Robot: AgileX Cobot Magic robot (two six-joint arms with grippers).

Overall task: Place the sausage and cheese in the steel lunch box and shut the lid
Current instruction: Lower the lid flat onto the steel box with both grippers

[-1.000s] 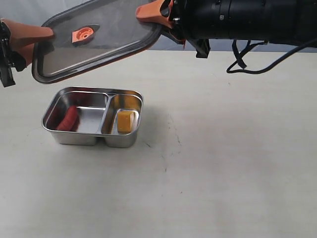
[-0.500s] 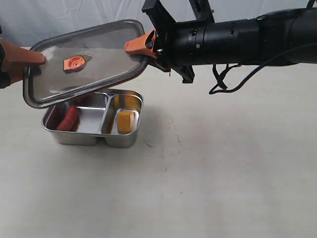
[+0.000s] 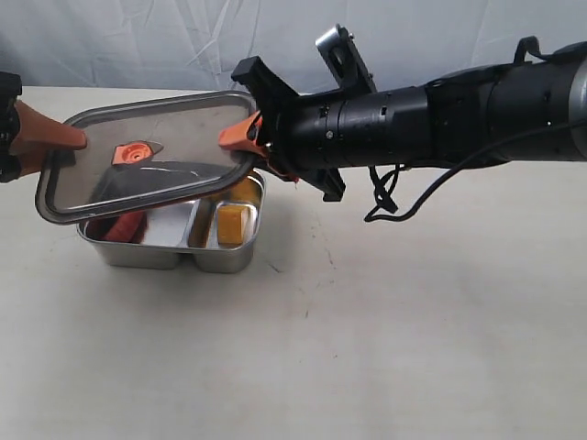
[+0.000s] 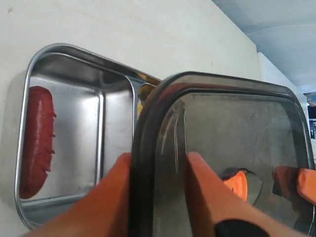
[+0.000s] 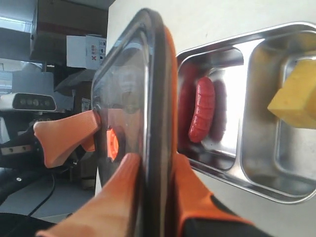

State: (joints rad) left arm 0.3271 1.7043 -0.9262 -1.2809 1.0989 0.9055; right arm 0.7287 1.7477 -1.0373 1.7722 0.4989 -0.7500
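A pale table (image 3: pixel 413 321) fills the exterior view, and the black right arm (image 3: pixel 440 115) reaches across it from 3 o'clock toward the middle. Two grippers hold the dark see-through lid (image 3: pixel 183 133) between them, tilted over the steel lunch box (image 3: pixel 165 254). It covers the box's far half, while the near half lies uncovered at the lid's 6 o'clock. The lid's low edge does not touch the box rim.

The left gripper (image 3: pixel 78 140) is clamped on the lid's 9 o'clock edge. Its wrist view shows one orange finger (image 4: pixel 111 200) on each face of the rim. The right gripper (image 3: pixel 240 137) pinches the opposite edge at about 2 o'clock in the same way, with the rim sandwiched between its orange pads (image 5: pixel 190 192).

The red sausage (image 4: pixel 37 140) lies lengthwise in the box's larger compartment, on the 9 o'clock side below the left gripper. The yellow cheese (image 3: pixel 232 223) sits in the smaller compartment at 3 o'clock, just beneath the right gripper. An orange valve (image 3: pixel 133 153) marks the lid's centre.
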